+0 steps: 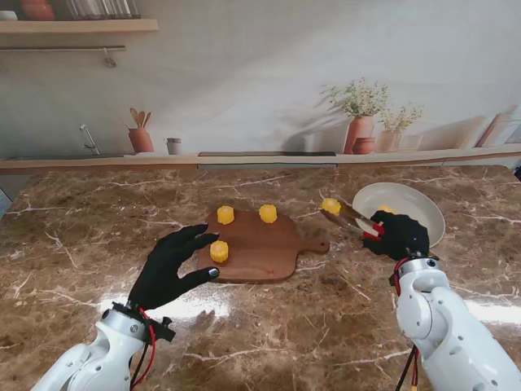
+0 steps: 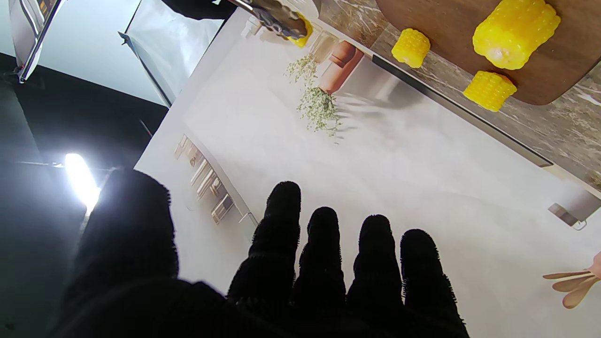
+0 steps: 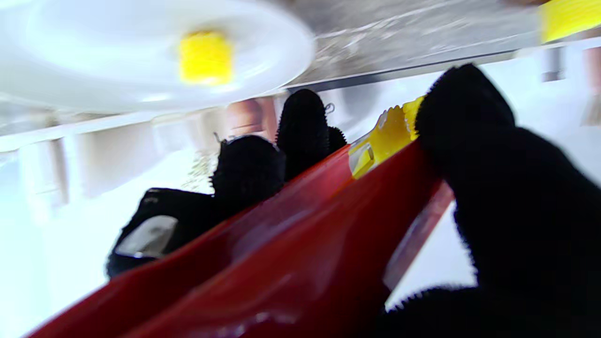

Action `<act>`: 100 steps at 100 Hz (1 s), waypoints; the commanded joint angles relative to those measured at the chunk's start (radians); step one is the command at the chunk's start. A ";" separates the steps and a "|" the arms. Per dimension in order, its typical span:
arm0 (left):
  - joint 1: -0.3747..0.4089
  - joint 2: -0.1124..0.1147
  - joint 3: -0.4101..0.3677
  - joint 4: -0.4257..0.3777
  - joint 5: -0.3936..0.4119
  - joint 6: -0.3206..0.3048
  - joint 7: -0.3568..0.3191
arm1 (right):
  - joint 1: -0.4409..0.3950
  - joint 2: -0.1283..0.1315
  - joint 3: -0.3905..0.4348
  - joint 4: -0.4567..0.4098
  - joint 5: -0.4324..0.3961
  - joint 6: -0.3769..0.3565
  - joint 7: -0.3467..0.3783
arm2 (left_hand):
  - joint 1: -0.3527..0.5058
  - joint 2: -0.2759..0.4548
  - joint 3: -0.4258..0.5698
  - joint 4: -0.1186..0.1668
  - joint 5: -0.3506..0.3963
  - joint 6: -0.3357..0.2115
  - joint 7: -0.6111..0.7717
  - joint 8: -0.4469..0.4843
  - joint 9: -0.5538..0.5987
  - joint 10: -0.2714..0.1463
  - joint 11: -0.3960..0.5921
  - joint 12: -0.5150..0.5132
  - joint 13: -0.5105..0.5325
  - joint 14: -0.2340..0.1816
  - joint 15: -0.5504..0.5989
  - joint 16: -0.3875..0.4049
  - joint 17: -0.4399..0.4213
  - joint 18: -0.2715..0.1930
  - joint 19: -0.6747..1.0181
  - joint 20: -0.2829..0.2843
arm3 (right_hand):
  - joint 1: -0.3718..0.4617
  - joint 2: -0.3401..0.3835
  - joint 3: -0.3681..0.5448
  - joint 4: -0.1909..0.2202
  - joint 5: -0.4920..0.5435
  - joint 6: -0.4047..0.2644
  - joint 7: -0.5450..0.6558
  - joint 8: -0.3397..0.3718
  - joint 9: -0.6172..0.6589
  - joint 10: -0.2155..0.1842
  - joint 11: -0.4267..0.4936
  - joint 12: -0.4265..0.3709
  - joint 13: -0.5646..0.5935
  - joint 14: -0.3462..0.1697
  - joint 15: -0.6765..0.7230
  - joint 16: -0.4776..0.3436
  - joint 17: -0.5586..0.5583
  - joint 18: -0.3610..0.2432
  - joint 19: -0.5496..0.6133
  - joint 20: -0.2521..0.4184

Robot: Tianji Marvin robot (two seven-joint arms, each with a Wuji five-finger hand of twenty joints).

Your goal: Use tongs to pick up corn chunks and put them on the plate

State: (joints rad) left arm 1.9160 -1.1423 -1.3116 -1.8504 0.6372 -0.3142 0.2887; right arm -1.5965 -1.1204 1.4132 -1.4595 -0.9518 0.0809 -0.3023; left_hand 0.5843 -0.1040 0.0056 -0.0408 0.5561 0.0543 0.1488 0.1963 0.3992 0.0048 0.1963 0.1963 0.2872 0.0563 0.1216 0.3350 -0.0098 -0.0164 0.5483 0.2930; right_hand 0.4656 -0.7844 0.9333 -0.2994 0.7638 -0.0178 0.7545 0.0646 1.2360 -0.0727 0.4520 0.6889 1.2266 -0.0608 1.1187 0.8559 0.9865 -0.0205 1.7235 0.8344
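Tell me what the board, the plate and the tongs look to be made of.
Board: dark brown wood, matte, with faint grain.
Plate: white and glossy, with a highlight on the rim; ceramic or plastic, I cannot tell which.
Tongs: metal-looking arms gripping a corn chunk, and red glossy handles, probably plastic, held in the right hand.

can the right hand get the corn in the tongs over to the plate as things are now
Probably yes. The right hand is shut on the tongs, which grip a corn chunk just left of the plate. Nothing stands between them, and the one chunk already on the plate leaves plenty of bare dish.
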 commanded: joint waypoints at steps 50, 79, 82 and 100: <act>0.005 0.001 0.006 0.000 -0.001 0.032 -0.014 | 0.218 0.024 0.086 0.330 0.036 0.176 -0.024 | 0.028 0.024 -0.026 0.020 0.009 -0.034 0.004 0.009 0.005 -0.008 -0.015 -0.010 0.006 -0.037 -0.017 -0.010 -0.013 -0.013 -0.028 -0.004 | 0.157 0.184 0.124 0.020 0.091 -0.148 0.154 0.010 0.028 -0.008 0.027 0.004 0.086 -0.043 0.073 0.003 0.053 -0.081 0.168 -0.009; 0.000 0.003 0.011 0.002 0.000 0.043 -0.023 | 0.258 0.031 0.065 0.428 0.055 0.199 -0.009 | 0.029 0.024 -0.026 0.020 0.007 -0.030 0.003 0.008 0.002 -0.007 -0.016 -0.011 0.003 -0.038 -0.019 -0.010 -0.014 -0.014 -0.030 -0.004 | 0.099 0.077 0.148 0.037 0.076 -0.005 -0.109 0.116 -0.065 0.020 0.041 0.043 0.055 -0.086 0.084 0.010 0.054 -0.130 0.159 -0.037; 0.000 0.003 0.012 0.002 0.001 0.044 -0.024 | 0.258 0.032 0.063 0.431 0.056 0.198 -0.003 | 0.030 0.024 -0.025 0.020 0.006 -0.029 0.002 0.008 0.001 -0.007 -0.017 -0.011 0.003 -0.038 -0.019 -0.010 -0.014 -0.014 -0.030 -0.004 | 0.101 0.065 0.152 0.037 0.077 -0.002 -0.116 0.121 -0.068 0.020 0.042 0.046 0.055 -0.090 0.089 0.012 0.056 -0.133 0.158 -0.038; -0.004 0.003 0.014 0.006 0.002 0.042 -0.023 | 0.249 0.035 0.059 0.431 0.056 0.173 0.006 | 0.031 0.023 -0.026 0.020 0.006 -0.028 0.002 0.008 0.000 -0.007 -0.017 -0.011 0.002 -0.036 -0.019 -0.011 -0.014 -0.013 -0.033 -0.005 | 0.062 0.060 0.090 0.065 0.057 0.035 -0.253 0.266 -0.141 0.027 0.074 0.036 0.025 -0.099 0.096 0.008 0.042 -0.145 0.150 -0.039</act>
State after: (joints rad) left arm 1.9092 -1.1400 -1.3019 -1.8479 0.6362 -0.2744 0.2643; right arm -1.3344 -1.0868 1.4698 -1.0249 -0.8962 0.2644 -0.3110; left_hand 0.5843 -0.1040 0.0056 -0.0408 0.5561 0.0541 0.1488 0.1964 0.3992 0.0048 0.1963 0.1963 0.2872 0.0563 0.1216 0.3350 -0.0098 -0.0164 0.5482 0.2930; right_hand 0.4644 -0.7729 0.9309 -0.2995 0.8031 0.0510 0.5291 0.2881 1.1297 -0.0471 0.5016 0.7249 1.2245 -0.0584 1.1115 0.8547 0.9888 -0.0203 1.7263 0.7944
